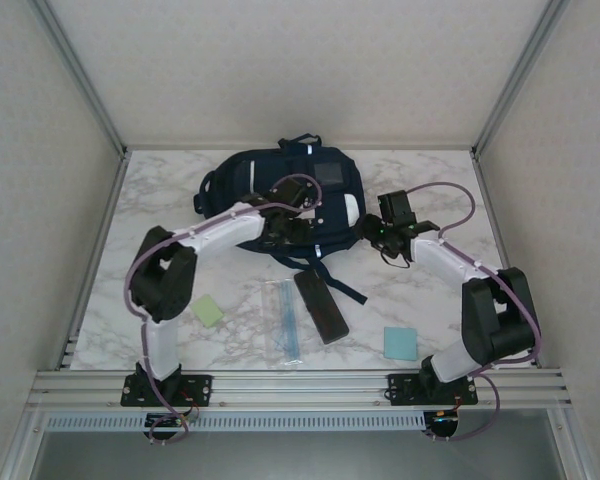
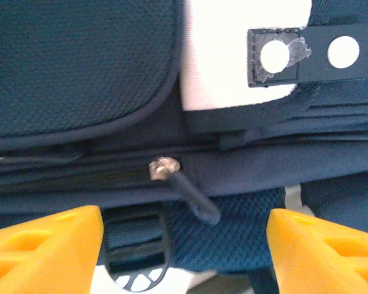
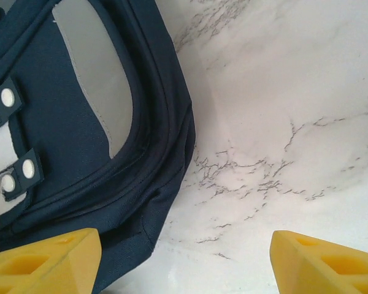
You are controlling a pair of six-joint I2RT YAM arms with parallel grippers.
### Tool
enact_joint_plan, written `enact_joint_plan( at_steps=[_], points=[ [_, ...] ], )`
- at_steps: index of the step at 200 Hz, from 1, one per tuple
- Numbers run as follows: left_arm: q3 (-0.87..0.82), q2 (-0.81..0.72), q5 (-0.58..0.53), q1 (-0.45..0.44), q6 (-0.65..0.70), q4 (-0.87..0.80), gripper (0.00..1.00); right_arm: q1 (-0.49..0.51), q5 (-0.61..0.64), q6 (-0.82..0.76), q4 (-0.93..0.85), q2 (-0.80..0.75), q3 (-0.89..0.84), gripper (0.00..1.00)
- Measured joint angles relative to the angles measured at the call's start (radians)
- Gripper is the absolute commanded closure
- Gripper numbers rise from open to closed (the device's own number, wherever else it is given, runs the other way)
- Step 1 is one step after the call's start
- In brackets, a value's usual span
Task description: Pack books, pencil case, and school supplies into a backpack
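My left jaws stand spread at the near edge of the backpack (image 1: pixel 245 178), with its dark zipper pull (image 2: pixel 193 196) lying between them, not pinched. My right jaws hang just off the backpack's right side, equally spread and holding nothing, above the marble worktop (image 3: pixel 282 122). Nearer me than the backpack, the pencil case (image 1: pixel 320 306) and the ruler (image 1: pixel 286 318) lie side by side, the pale green pad (image 1: pixel 207 311) off to their left and the light blue pad (image 1: pixel 400 342) to their right.
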Motion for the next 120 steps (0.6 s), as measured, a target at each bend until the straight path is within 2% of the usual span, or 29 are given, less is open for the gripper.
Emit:
enact_joint_plan(
  at_steps=[28, 44, 100, 120],
  points=[
    [0.061, 0.086, -0.075, -0.03, -0.001, -0.034, 0.36, 0.0, -0.026, 0.013, 0.045, 0.0, -0.027, 0.26],
    [0.082, 0.119, -0.102, -0.032, -0.003, -0.048, 0.41, 0.0, -0.043, 0.013, 0.059, 0.0, -0.039, 0.26],
    [0.13, 0.153, -0.154, -0.032, -0.002, -0.088, 0.69, 0.0, -0.054, 0.011, 0.069, -0.035, -0.082, 0.26],
    [0.151, 0.164, -0.161, -0.031, 0.003, -0.098, 0.7, 0.0, -0.053, 0.008, 0.069, -0.059, -0.082, 0.26]
  ],
)
